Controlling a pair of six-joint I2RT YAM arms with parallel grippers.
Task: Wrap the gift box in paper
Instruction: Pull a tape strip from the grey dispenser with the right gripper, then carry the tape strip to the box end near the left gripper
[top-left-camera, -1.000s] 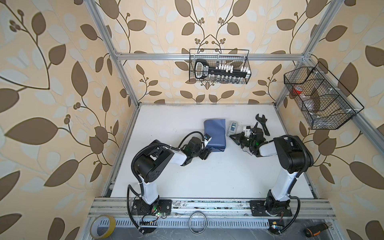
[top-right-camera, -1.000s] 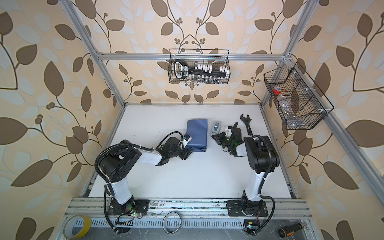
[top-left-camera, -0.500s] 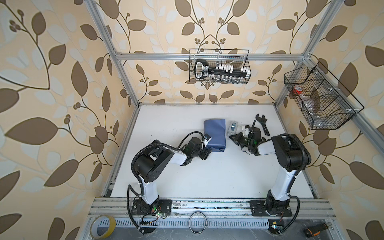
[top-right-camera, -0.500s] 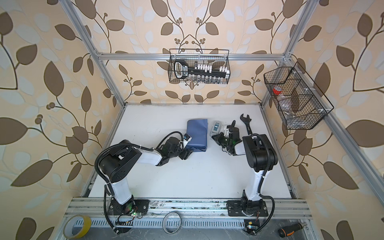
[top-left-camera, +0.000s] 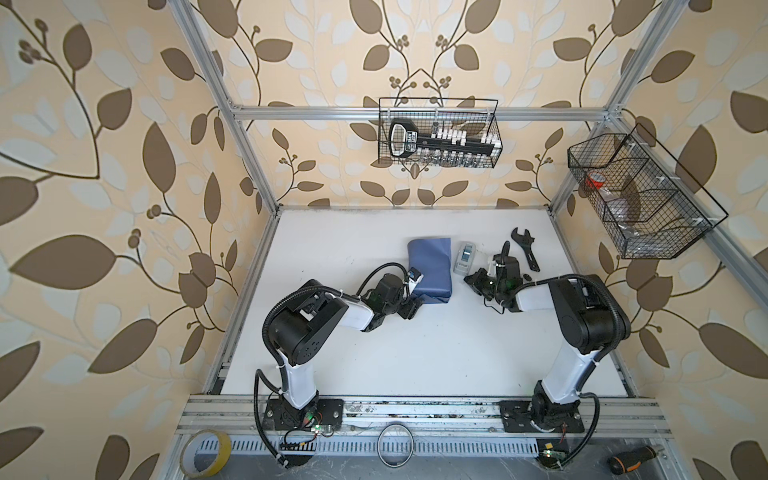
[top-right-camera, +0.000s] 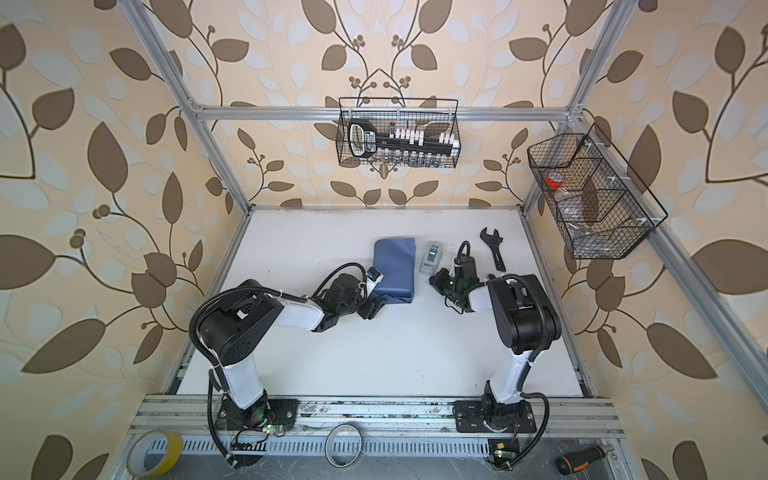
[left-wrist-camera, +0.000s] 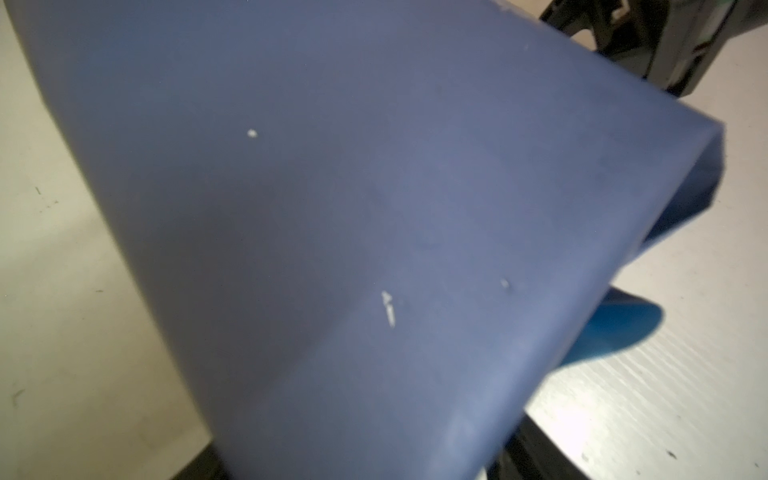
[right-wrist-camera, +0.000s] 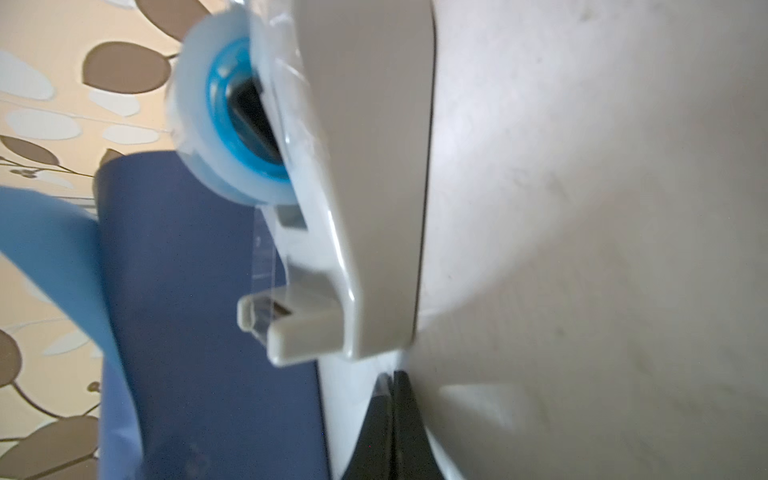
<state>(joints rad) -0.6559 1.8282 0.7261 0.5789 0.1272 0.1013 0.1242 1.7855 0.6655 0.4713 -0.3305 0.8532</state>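
The paper (top-left-camera: 430, 268) is covering the gift box mid-frame; taping seems due. The left gripper (top-left-camera: 411, 293) is straddling its lower-left corner, jaws wide, grip unclear. The right gripper (top-left-camera: 470, 279), jaws closed empty, is sitting just beside the tape dispenser (top-left-camera: 465, 257), needing a tape end.

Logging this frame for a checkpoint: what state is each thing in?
Slate-blue folded paper sheet: wrapped into a sleeve, one end open.
Gift box: hidden, presumably inside the paper.
Grey-white plastic tape dispenser: on the white table, tape drawn to its cutter.
Left tool: jaws wide at the paper's edge; grip unclear.
Right tool: shut, beside the dispenser.
Black metal wrench: lying flat, untouched.
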